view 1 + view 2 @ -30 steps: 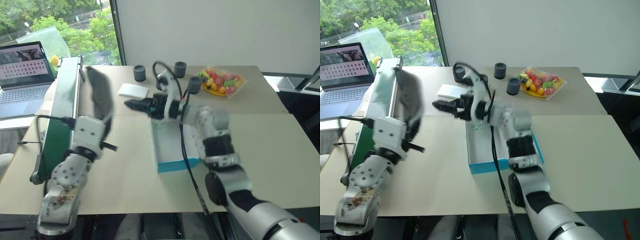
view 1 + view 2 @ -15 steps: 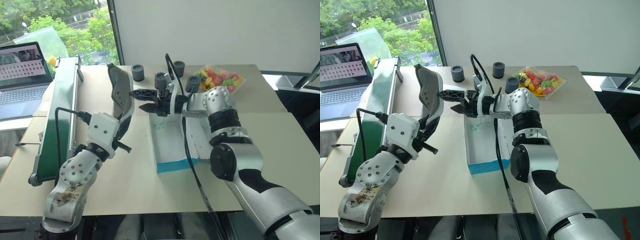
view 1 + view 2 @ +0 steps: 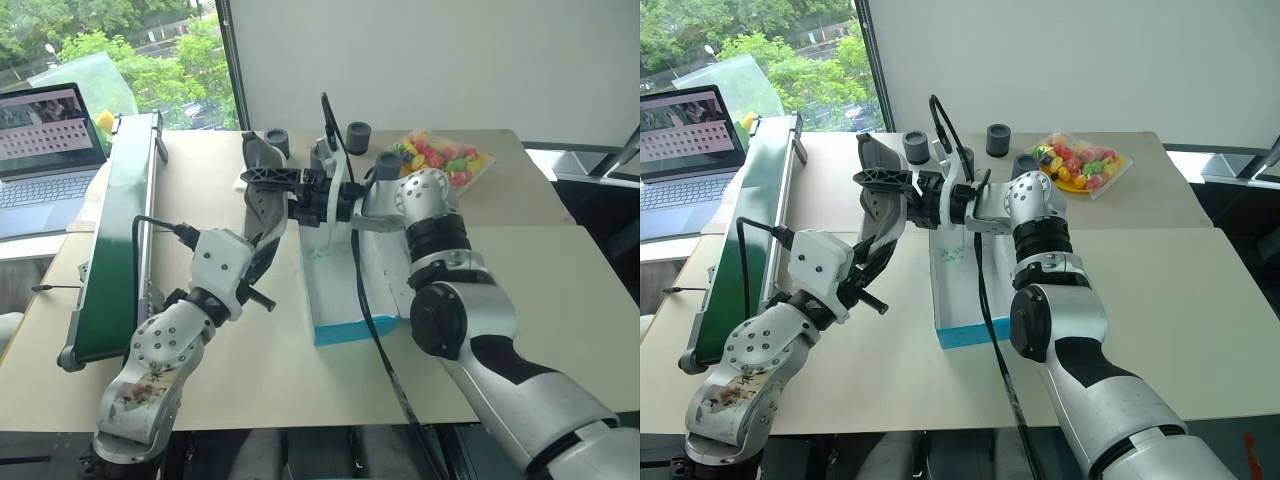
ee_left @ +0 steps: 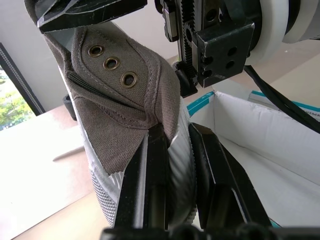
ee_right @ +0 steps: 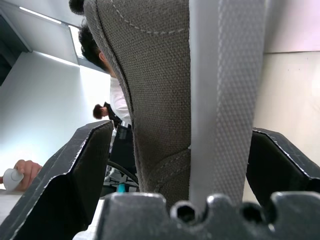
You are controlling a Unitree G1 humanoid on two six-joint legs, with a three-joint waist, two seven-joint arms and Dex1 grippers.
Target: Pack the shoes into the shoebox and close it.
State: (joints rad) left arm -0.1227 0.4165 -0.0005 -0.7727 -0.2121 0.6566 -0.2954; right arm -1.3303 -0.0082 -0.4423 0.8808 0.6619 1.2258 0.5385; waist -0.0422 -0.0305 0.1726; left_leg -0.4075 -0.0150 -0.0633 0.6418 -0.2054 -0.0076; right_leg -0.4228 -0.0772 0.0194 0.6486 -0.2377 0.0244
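A grey-brown shoe (image 3: 263, 200) with a pale sole stands upright in the air just left of the shoebox (image 3: 345, 328). My left gripper (image 3: 262, 252) is shut on its lower part; in the left wrist view both fingers (image 4: 150, 185) pinch the canvas and sole (image 4: 125, 95). From over the box my right gripper (image 3: 266, 190) reaches across, open, one finger on each side of the shoe's upper part (image 5: 170, 100). A gap shows beside one finger (image 5: 75, 175). The turquoise box lies open, its white inside (image 4: 260, 140) showing and its lid folded out to the right.
Dark grey cups (image 3: 358, 136) stand at the table's back. A plate of colourful fruit (image 3: 440, 160) sits at the back right. A long green conveyor (image 3: 125, 240) runs along the table's left side, with a laptop (image 3: 50, 150) beyond it.
My left gripper has carried the shoe to the right, up to the box's left wall. The right gripper has rolled, and its fingers now straddle the shoe.
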